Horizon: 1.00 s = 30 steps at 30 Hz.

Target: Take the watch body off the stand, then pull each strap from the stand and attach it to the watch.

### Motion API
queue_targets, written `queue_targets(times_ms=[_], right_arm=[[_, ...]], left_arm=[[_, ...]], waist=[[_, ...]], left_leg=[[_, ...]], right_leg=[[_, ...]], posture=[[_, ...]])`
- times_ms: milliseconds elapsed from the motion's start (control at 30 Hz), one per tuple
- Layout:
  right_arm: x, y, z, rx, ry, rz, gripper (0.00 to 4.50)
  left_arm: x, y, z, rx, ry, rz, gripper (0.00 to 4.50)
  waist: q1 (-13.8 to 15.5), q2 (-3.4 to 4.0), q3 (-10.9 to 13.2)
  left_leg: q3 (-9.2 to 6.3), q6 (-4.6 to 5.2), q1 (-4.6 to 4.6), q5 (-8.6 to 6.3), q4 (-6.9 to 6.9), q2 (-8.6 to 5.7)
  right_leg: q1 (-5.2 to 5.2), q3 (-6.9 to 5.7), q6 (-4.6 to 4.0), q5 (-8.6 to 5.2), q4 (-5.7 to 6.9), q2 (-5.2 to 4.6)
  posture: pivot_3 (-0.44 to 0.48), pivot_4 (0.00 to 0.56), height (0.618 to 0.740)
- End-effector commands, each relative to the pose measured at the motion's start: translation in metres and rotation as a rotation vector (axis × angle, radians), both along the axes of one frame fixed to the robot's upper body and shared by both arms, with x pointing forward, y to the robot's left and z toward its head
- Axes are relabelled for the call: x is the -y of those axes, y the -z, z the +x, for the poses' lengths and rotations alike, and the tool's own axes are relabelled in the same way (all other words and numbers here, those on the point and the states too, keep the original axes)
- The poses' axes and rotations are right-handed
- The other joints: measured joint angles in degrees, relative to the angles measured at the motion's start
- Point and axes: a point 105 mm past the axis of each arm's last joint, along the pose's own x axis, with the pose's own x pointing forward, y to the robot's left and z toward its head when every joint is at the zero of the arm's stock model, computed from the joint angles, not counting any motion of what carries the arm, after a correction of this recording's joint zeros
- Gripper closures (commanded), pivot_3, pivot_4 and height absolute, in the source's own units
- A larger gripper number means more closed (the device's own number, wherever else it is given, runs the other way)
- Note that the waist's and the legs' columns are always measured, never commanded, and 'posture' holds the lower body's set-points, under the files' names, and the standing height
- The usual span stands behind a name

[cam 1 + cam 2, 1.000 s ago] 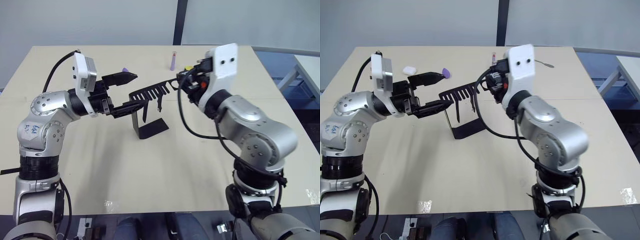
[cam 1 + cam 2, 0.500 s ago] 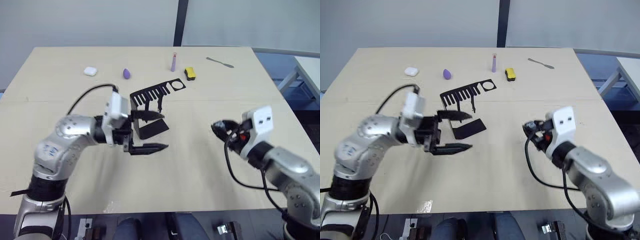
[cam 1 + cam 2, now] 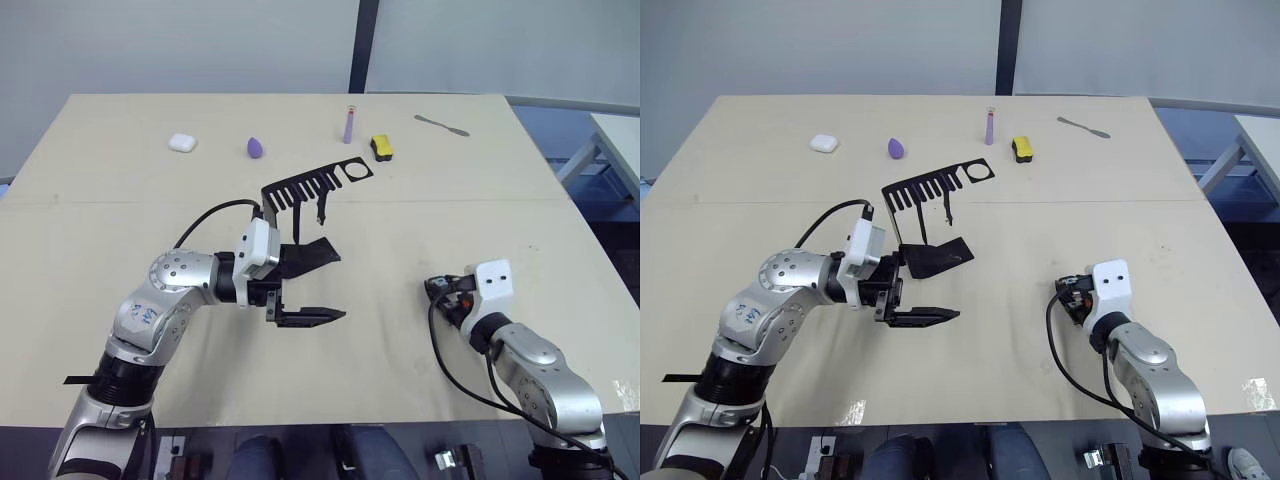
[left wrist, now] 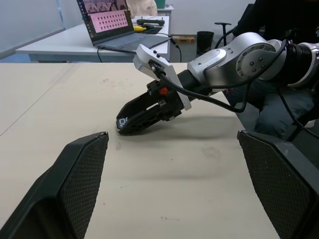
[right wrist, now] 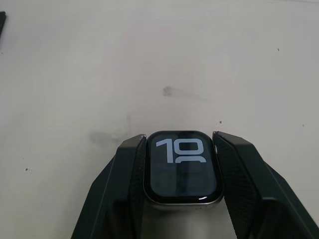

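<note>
The watch body [image 5: 182,169], silver-rimmed with a black screen showing light digits, sits clamped between the fingers [image 5: 124,194] of my right gripper [image 3: 438,291]. That gripper rests low over the table at the front right, well away from the stand. The black stand [image 3: 318,183] is upright mid-table, with a thin dark strap [image 3: 322,208] hanging from its comb arm. My left gripper [image 3: 322,286] is open just in front of the stand's base [image 3: 318,252], holding nothing. In the left wrist view, its fingers [image 4: 75,184] frame the right gripper [image 4: 144,112] across the table.
Along the table's far side lie a white case [image 3: 181,142], a purple egg shape [image 3: 257,148], an upright lilac tube [image 3: 348,124], a yellow-and-black block [image 3: 381,147] and a grey utensil [image 3: 441,124]. A seated person [image 4: 279,94] is at the table's near edge.
Both arms came down from the stand's top arm. The right gripper carried the watch body to the front right of the table. The left gripper dropped in front of the stand's base, still open.
</note>
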Motion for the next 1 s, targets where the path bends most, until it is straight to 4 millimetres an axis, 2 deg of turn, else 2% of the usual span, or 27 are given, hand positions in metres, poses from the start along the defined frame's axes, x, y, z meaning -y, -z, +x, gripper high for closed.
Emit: queue_targets(times_ms=[33,600,800,1000], right_arm=[[0.001,-0.008,0.000,0.038,-0.030,-0.006,2.89],[0.017,0.008,-0.005,-0.028,-0.055,-0.054,2.89],[0.018,0.007,-0.015,-0.038,-0.074,-0.068,0.03],[0.028,-0.015,-0.046,-0.029,-0.112,-0.089,0.03]], left_arm=[[0.000,-0.009,0.000,0.035,0.001,-0.029,0.00],[-0.002,-0.010,-0.002,0.032,0.019,-0.020,0.00],[-0.002,-0.010,-0.002,0.034,0.018,-0.013,0.00],[-0.018,-0.004,-0.003,-0.001,-0.054,0.005,0.00]], waist=[[0.1,0.00,0.0],[0.4,-0.01,0.0],[1.3,-0.01,0.0],[1.4,0.04,0.0]], left_leg=[[0.00,0.00,0.00,0.00,0.01,0.00],[-0.01,0.00,0.00,0.00,0.04,-0.01],[-0.02,0.01,0.02,-0.01,0.08,-0.01],[-0.03,0.01,0.01,-0.01,0.06,0.00]], right_leg=[[0.00,0.00,0.00,0.00,0.00,0.00],[0.03,-0.01,0.00,0.00,0.01,-0.02],[0.06,-0.01,0.01,0.00,0.02,-0.02],[0.05,-0.01,0.01,0.01,0.03,-0.02]], posture=[[0.000,0.150,0.740],[0.000,0.150,0.740],[0.000,0.150,0.740],[0.000,0.150,0.740]])
